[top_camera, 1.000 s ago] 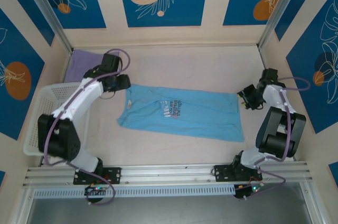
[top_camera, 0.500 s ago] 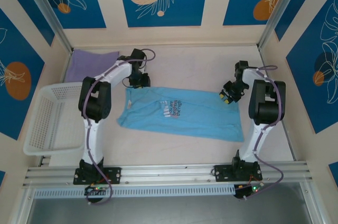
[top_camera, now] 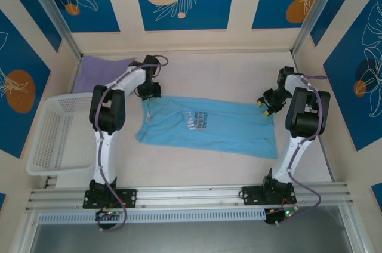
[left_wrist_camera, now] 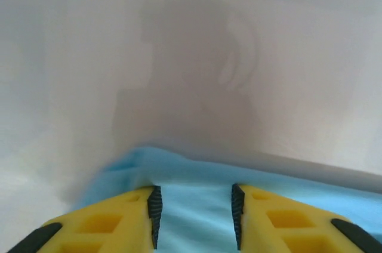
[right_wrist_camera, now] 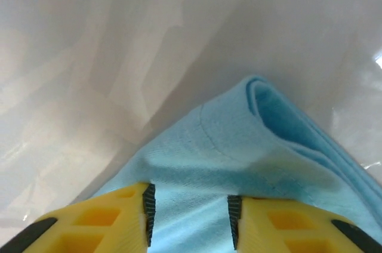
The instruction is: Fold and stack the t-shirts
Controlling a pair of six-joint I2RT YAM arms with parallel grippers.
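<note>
The light sky-blue t-shirt point(top_camera: 221, 127) lies spread flat across the middle of the table, its chest lettering facing up. My left gripper point(top_camera: 149, 93) sits at the shirt's far left corner. In the left wrist view the gripper point(left_wrist_camera: 196, 214) has its jaws apart, with blue cloth point(left_wrist_camera: 197, 175) lying flat between them. My right gripper point(top_camera: 262, 102) is at the far right corner. There too the gripper point(right_wrist_camera: 188, 214) stands open over the blue cloth point(right_wrist_camera: 239, 139), whose edge is folded over just beyond the fingertips. The lavender t-shirt point(top_camera: 98, 73) lies folded at the back left.
A white mesh basket point(top_camera: 51, 139) stands at the left edge of the table, beside the left arm. Blue patterned walls close in the back and both sides. Bare table lies in front of and behind the blue shirt.
Both arms swung in from the sides to the shirt's far corners. Since half a second ago the right gripper has moved right, and the shirt's far edge has drawn out slightly rightwards.
</note>
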